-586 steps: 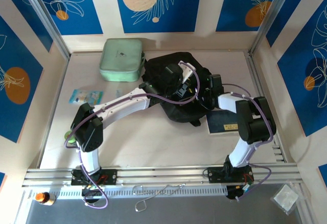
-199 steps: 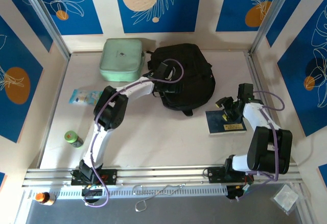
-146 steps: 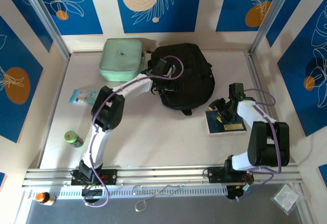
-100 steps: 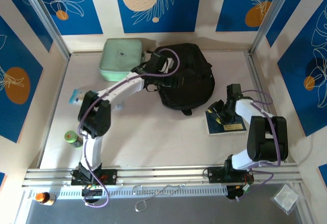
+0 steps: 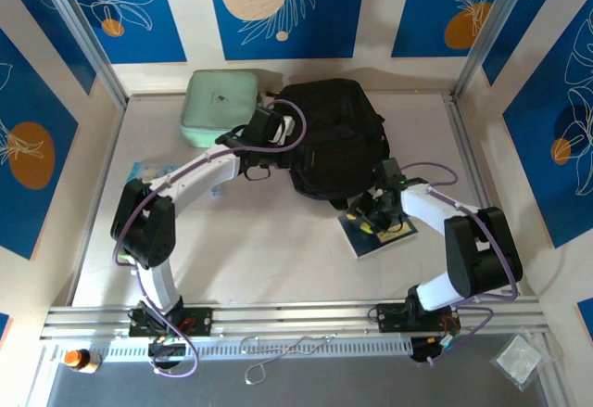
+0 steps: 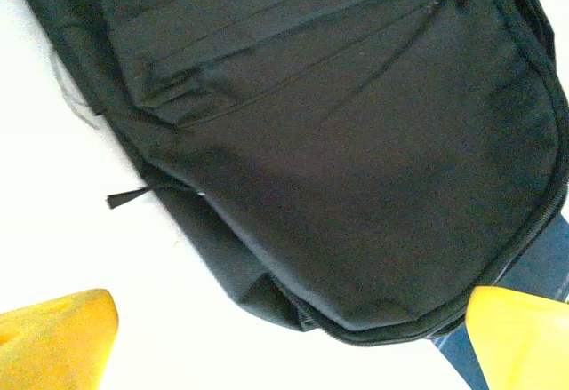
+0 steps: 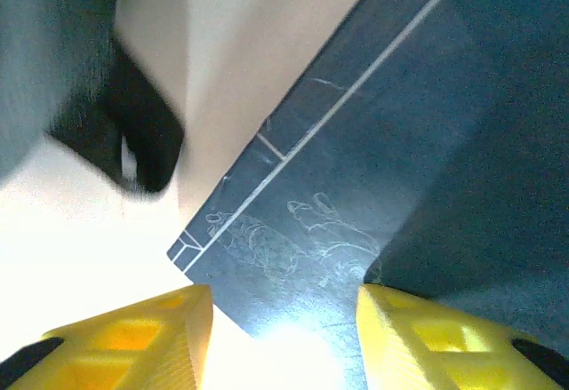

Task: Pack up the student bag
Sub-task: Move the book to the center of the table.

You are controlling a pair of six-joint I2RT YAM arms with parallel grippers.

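Since half a second ago the dark blue book (image 5: 371, 240) has slid left and turned. It now lies askew just beside the near edge of the student bag (image 5: 338, 138), with the right gripper (image 5: 372, 214) on top of it. Meanwhile the left gripper (image 5: 274, 134) has drawn back to the bag's left side, near the mint green case (image 5: 220, 108).

From above, the right wrist covers the book's far part. In the right wrist view, glare washes out part of the book's edge between the yellow fingertips (image 7: 133, 341). The jaws stand partly apart at that edge; whether they pinch it I cannot tell. A blurred black shape (image 7: 133, 150) at upper left is too soft to name.

In the left wrist view the yellow fingers (image 6: 53, 337) sit at the bottom corners, cut off by the frame. They are spread wide, with nothing between them. Beyond them lies the bag's black front, cropped at the top and right. The left forearm hides part of a pale blue packet (image 5: 148, 171).

The bag rests at the back middle of a pale table (image 5: 269, 249), inside cream walls with blue leaf-print panels (image 5: 278, 8). Both arm bases are bolted to a metal rail (image 5: 296, 316) along the near edge. On the grey strip in front of it lie an orange-capped bottle (image 5: 82, 361), a bent wire (image 5: 287, 349) and a clear plastic bag (image 5: 517, 361)
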